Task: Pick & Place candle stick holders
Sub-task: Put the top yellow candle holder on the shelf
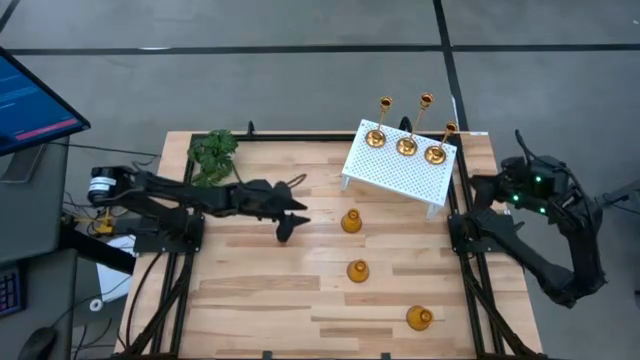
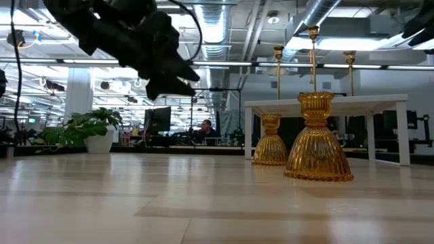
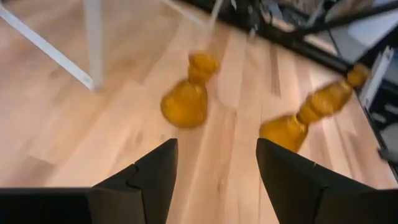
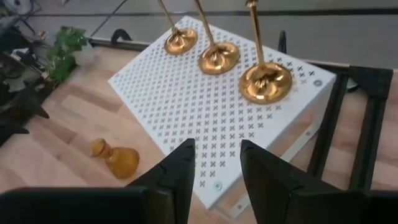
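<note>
Three tall brass candle stick holders (image 1: 406,143) stand by their round bases on the white perforated stand (image 1: 385,172); they also show in the right wrist view (image 4: 217,57). Three squat amber holders stand on the table: one (image 1: 351,221) by the stand, one (image 1: 357,270) mid-table, one (image 1: 419,318) near the front edge. My left gripper (image 1: 290,222) is open and empty, above the table to the left of the first amber holder (image 3: 186,99). My right gripper (image 4: 217,146) is open and empty, to the right of the stand.
A green leafy plant (image 1: 213,152) sits at the table's far left corner. The stand's legs (image 3: 92,43) stand on the table close behind the first amber holder. Bare wood (image 1: 250,290) lies at the front left of the table. A monitor (image 1: 30,100) stands off the table's left.
</note>
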`<state>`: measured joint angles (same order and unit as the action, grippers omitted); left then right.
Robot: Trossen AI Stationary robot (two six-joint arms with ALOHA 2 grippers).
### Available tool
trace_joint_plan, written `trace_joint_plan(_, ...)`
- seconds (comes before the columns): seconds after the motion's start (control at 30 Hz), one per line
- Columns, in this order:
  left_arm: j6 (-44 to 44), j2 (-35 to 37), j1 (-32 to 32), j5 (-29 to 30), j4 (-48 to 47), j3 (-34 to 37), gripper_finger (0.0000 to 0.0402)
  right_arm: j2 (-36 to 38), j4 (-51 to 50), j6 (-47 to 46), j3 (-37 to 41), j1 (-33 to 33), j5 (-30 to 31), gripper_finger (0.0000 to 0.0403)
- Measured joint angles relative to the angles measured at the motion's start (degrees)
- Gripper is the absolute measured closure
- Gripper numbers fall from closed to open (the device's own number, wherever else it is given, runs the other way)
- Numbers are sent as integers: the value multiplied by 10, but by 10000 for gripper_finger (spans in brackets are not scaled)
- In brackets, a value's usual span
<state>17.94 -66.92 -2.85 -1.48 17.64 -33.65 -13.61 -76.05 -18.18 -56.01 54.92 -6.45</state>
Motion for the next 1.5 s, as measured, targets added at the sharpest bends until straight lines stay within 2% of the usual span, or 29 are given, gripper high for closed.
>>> trace_joint_plan(0.13,-48,-30,0,-20,8,0,175,2,-7,34,-12,40,-28,283)
trace_joint_plan(0.27,-106,-56,-3,-17,55,0,166,2,-6,79,-59,90,-56,291)
trace_joint_plan(0.47,-117,-102,-6,-16,129,0,139,2,-40,167,-157,177,-75,311)
trace_joint_plan(0.57,-123,-128,-6,-16,153,-4,123,2,-59,216,-192,221,-107,318)
trace_joint_plan(0.67,-135,-151,-7,-17,158,-21,111,2,-64,246,-212,260,-164,325)
trace_joint_plan(0.8,-151,-172,-16,-52,161,-48,108,2,-66,281,-234,308,-221,332)
trace_joint_plan(0.93,-168,-194,-31,-75,161,-63,107,2,-67,314,-261,354,-230,334)
trace_joint_plan(1.3,-182,-266,-52,-120,190,-106,107,2,-102,303,-295,367,-230,334)
trace_joint_plan(1.5,-193,-305,-59,-123,202,-132,107,2,-110,301,-296,367,-232,334)
